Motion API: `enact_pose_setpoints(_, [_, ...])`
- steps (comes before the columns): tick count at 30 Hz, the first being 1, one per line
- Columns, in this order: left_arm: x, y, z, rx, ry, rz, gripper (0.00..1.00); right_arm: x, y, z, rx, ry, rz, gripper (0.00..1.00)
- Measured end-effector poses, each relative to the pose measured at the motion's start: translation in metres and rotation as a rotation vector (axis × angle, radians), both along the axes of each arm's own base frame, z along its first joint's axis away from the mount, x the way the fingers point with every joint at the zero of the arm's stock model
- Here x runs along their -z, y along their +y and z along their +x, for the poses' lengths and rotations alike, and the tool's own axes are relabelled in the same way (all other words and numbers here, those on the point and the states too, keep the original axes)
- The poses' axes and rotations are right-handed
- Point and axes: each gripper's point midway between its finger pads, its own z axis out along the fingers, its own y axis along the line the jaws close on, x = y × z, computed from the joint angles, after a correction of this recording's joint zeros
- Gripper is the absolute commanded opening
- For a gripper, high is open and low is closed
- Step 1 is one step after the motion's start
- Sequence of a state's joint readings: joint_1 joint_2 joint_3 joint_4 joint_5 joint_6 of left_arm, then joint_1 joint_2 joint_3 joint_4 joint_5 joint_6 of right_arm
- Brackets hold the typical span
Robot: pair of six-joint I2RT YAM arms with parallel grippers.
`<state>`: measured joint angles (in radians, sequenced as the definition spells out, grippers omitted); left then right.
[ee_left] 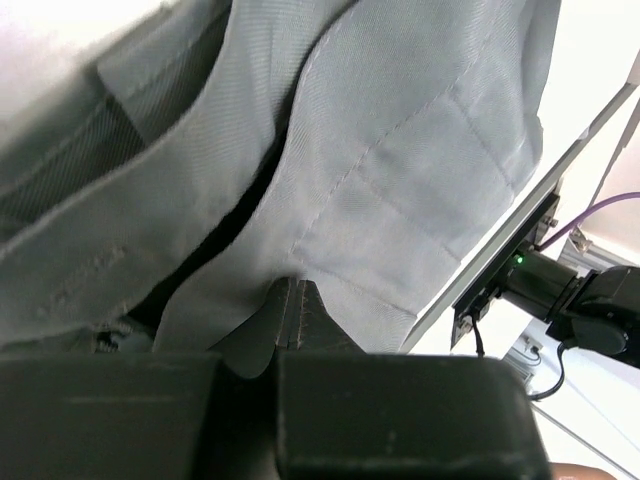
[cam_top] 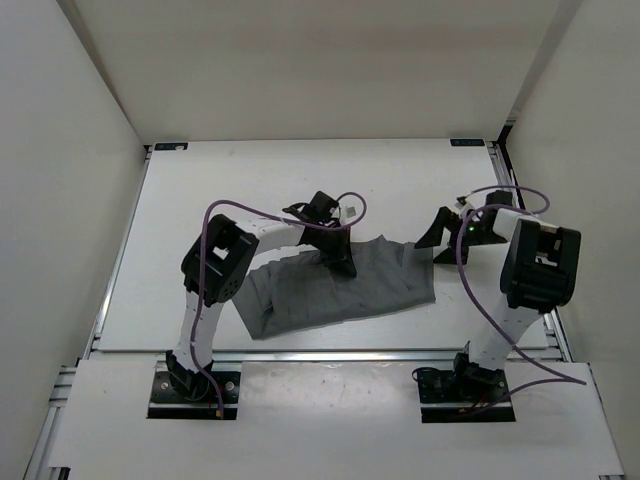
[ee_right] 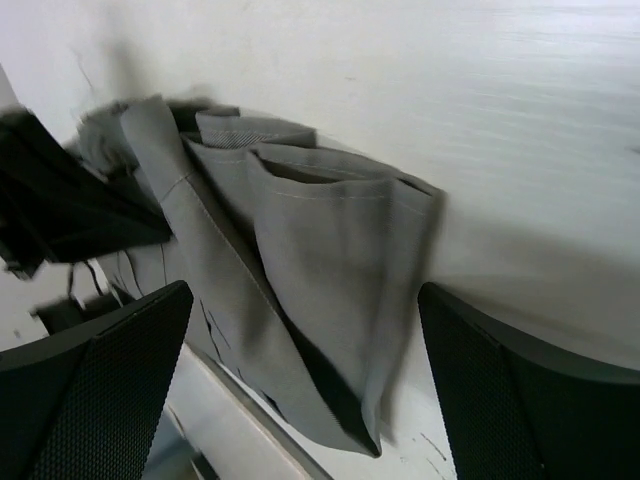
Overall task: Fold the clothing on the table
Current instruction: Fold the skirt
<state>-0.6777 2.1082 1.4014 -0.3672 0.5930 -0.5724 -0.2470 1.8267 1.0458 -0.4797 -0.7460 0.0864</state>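
Left gripper (ee_left: 292,300) pinched on grey cloth, right gripper (ee_right: 305,345) spread wide

Black fingers (ee_left: 275,325) of the left gripper fill the bottom of its wrist view, pressed together with a fold of the clothing (cam_top: 340,290) clamped at their tips. From that pinch the fabric rises ahead of the gripper and falls away to both sides.

Counted: one garment, one table (cam_top: 250,180), two grippers and two purple cables (cam_top: 235,207), one looping over each arm.

The right gripper's jaws stand fully apart and hold nothing. In its wrist view the garment's end lies ahead of and between the two textured pads (ee_right: 110,390), on the white surface. Whether a pad touches the cloth cannot be told. From above, this gripper sits just beside the garment's right upper corner.

The clothing is medium grey with a fine twill weave. Long stitched pleat lines run along it, and the pleats overlap in flat layers. At the end near the right gripper they gape open like shallow pockets. Seen from above, it lies rumpled in a wide curved band on the near half of the table. The left gripper stands at its far edge, and most of the cloth spreads nearward and leftward from those tips
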Motion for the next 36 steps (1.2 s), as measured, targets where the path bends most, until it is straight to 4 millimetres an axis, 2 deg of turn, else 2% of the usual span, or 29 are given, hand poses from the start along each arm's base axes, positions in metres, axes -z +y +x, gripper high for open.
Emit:
enact_pose_setpoints(4, [-0.001, -0.003, 0.005, -0.001, -0.004, -0.005, 0.0, 0.002, 0.011, -0.005, -0.142, 0.039, -0.005, 1.0])
enact_pose_setpoints(8, [-0.004, -0.004, 0.007, -0.002, -0.009, -0.01, 0.0, 0.001, 0.011, -0.013, -0.186, 0.137, 0.103, 0.99])
enact_pose_setpoints(10, [-0.004, -0.004, 0.009, -0.006, -0.01, -0.011, 0.0, 0.0, 0.013, -0.028, -0.195, 0.194, 0.156, 0.99])
enact_pose_setpoints(14, [-0.005, -0.003, 0.01, -0.011, -0.01, -0.011, 0.0, 0.001, 0.025, -0.077, -0.232, 0.338, 0.22, 1.0])
enact_pose_setpoints(16, [-0.006, -0.003, 0.012, -0.014, -0.013, -0.014, 0.0, 0.0, 0.031, -0.098, -0.272, 0.354, 0.22, 0.99])
enact_pose_setpoints(18, [-0.007, -0.004, 0.015, -0.017, -0.019, -0.019, 0.0, 0.0, 0.036, -0.115, -0.305, 0.367, 0.208, 0.99])
enact_pose_setpoints(20, [-0.007, -0.003, 0.016, -0.019, -0.02, -0.02, 0.0, 0.0, 0.04, -0.123, -0.33, 0.373, 0.202, 0.99])
enact_pose_setpoints(25, [-0.007, -0.003, 0.016, -0.017, -0.021, -0.02, 0.0, 0.0, 0.052, -0.121, -0.385, 0.37, 0.195, 0.99])
enact_pose_setpoints(29, [-0.007, -0.004, 0.013, -0.006, -0.025, -0.019, 0.0, -0.001, 0.066, -0.104, -0.411, 0.346, 0.213, 0.99])
enact_pose_setpoints(32, [-0.003, -0.003, 0.01, 0.002, -0.022, -0.012, 0.0, -0.002, 0.077, -0.092, -0.426, 0.308, 0.241, 0.94])
enact_pose_setpoints(34, [0.0, 0.0, 0.007, 0.004, -0.013, -0.003, 0.0, -0.002, 0.084, -0.087, -0.437, 0.279, 0.255, 0.86])
enact_pose_setpoints(35, [0.001, 0.0, 0.006, 0.006, -0.012, -0.001, 0.0, -0.001, 0.087, -0.085, -0.442, 0.267, 0.254, 0.78])
enact_pose_setpoints(36, [0.002, 0.001, 0.005, 0.007, -0.011, 0.002, 0.0, 0.001, 0.089, -0.083, -0.448, 0.245, 0.253, 0.64])
